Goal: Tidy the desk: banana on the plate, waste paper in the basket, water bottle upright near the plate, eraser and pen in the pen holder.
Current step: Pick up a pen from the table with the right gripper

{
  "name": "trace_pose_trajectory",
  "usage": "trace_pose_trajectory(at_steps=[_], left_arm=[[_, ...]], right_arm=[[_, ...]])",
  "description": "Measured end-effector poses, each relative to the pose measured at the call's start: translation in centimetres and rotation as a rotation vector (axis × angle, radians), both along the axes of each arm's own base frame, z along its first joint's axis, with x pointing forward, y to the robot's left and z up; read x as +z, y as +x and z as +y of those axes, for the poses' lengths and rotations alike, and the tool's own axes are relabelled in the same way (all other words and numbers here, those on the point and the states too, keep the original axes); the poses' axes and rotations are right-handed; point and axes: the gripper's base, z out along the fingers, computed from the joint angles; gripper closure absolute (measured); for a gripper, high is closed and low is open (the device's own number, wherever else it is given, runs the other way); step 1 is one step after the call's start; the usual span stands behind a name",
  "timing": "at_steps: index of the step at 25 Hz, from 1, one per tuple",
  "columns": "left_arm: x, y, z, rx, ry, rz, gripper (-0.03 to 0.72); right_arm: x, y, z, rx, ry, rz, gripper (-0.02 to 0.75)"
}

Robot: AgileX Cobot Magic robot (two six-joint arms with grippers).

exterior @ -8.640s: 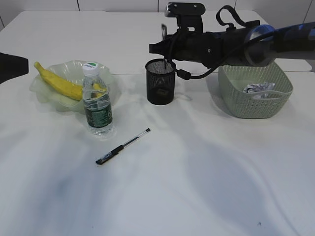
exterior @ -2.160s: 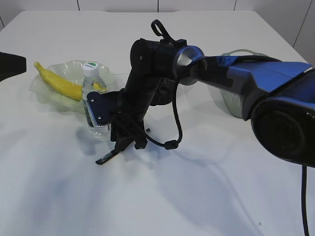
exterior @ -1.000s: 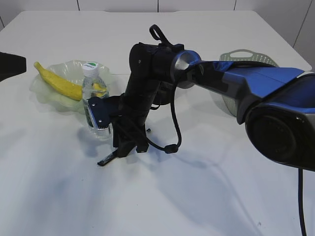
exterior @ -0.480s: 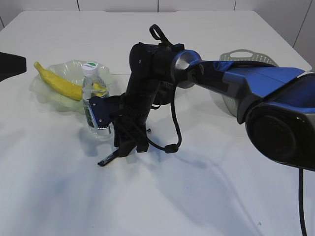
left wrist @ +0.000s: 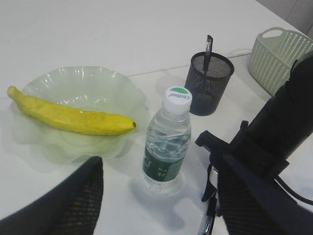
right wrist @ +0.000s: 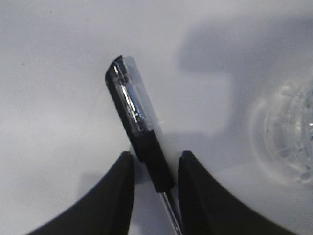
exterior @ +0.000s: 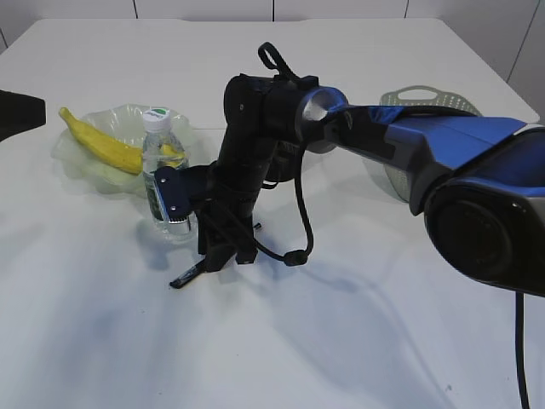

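right pincer (right wrist: 152, 188) straddles the pen (right wrist: 139, 147), partly open; contact unclear, pen's lower end hidden.

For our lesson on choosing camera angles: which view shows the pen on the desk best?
The right wrist view: the pen fills the frame, lying between the right gripper's fingers. The exterior view shows only its tip under the arm; the left wrist view, a sliver.

A bottle, a banana on a plate, a pen holder and a basket on a white table with a tiny dark speck (exterior: 449, 388) front right. Behind, maybe pale wall panels (exterior: 204, 8).
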Motion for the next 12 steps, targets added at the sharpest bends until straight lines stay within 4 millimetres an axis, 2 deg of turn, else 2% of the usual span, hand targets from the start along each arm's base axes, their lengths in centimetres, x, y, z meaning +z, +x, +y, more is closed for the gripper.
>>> trace_pose_trajectory(at_steps=[7, 12], left_arm=[[0.0, 0.0, 0.0, 0.0, 0.0, 0.0, 0.174], [0.0, 0.0, 0.0, 0.0, 0.0, 0.0, 0.174]], right_arm=[[-0.01, 0.01, -0.02, -0.006, -0.003, 0.001, 0.499], [-0.01, 0.0, -0.04, -0.007, -0.005, 0.002, 0.61]])
